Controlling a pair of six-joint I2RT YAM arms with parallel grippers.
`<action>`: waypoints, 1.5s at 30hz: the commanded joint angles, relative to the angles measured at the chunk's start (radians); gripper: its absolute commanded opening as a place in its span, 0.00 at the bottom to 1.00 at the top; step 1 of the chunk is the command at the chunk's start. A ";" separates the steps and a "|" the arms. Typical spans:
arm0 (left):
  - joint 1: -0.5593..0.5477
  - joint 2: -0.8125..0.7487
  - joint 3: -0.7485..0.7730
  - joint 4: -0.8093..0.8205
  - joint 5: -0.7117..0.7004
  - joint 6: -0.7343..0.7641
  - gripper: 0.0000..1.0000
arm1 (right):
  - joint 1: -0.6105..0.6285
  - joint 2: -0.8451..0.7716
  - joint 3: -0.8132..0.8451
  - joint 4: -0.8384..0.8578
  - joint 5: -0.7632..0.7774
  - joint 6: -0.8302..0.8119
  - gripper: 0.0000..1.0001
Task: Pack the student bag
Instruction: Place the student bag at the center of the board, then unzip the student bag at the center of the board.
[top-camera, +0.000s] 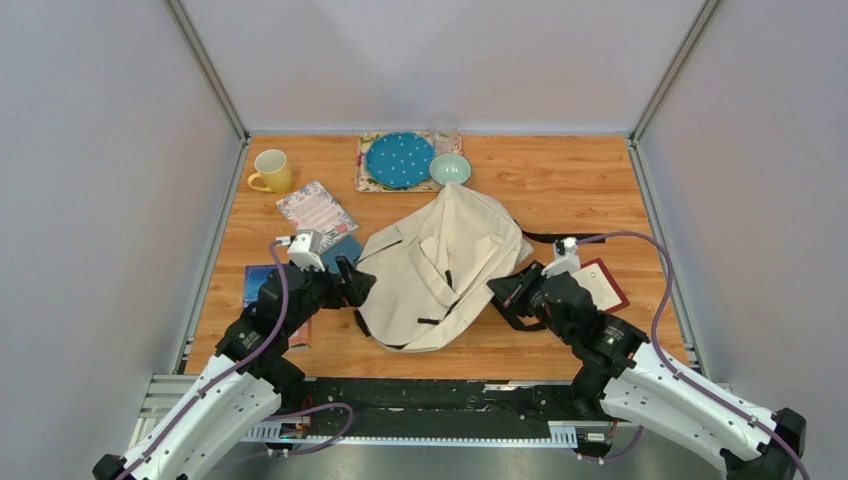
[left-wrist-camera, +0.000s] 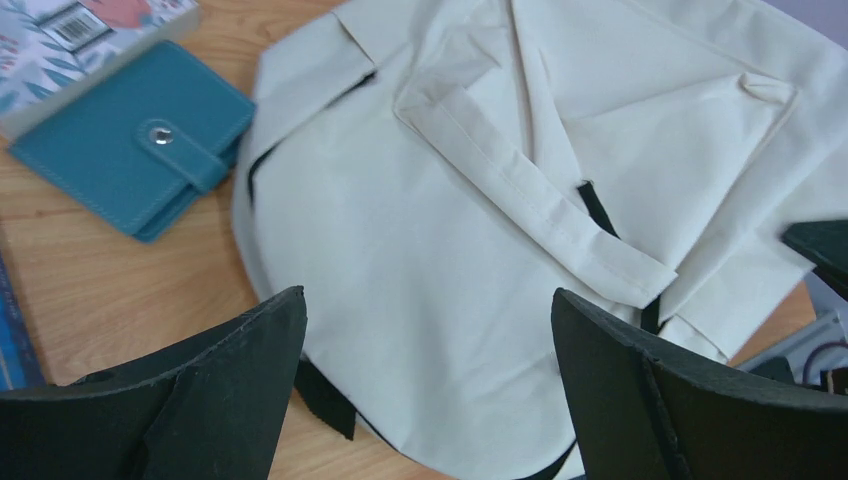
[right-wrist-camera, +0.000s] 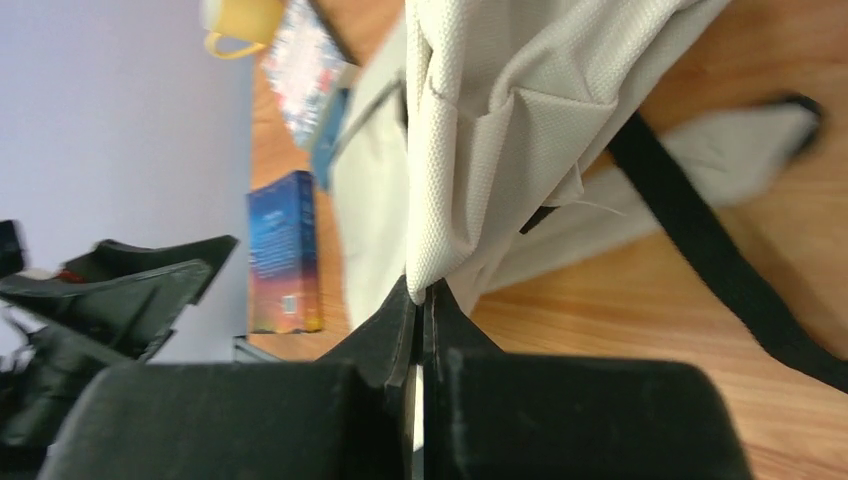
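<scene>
A: Where is the student bag (top-camera: 440, 265) found?

B: It is laid flat at the middle of the table (top-camera: 600, 180), with its narrow end pointed toward twelve o'clock and its rounded end toward six.

A: How is it expected to handle?

B: It is judged light, soft and floppy. The cream cloth is creased and folded over itself, so no shape would be kept once it is lifted. The weave looks coarse enough not to slip.

A: How is it held now?

B: At its four o'clock edge a fold of cloth is pinched between the closed jaws of the right gripper (top-camera: 505, 292). The left gripper (top-camera: 352, 283) is poised at the nine o'clock edge, its jaws spread wide with nothing between them.

A: Where is hold best taken?

B: The hemmed edge by the dark opening at nine o'clock is suggested, so that the mouth can be pulled apart against the right-hand pinch. The black strap (top-camera: 545, 237), trailed off toward two o'clock, is better avoided.

A: What might be packed?

B: Possibly the teal wallet (top-camera: 340, 248), seen just beside the bag at ten o'clock.
</scene>
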 joint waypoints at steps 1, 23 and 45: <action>0.005 0.043 -0.034 0.046 0.154 0.021 0.99 | 0.043 -0.018 -0.053 -0.099 0.066 0.059 0.01; -0.163 0.177 -0.214 0.328 0.283 -0.014 0.98 | 0.048 -0.147 -0.278 -0.161 0.178 0.168 0.83; -0.380 0.490 -0.198 0.558 0.121 -0.011 0.97 | 0.017 0.049 -0.329 0.223 0.166 0.115 0.94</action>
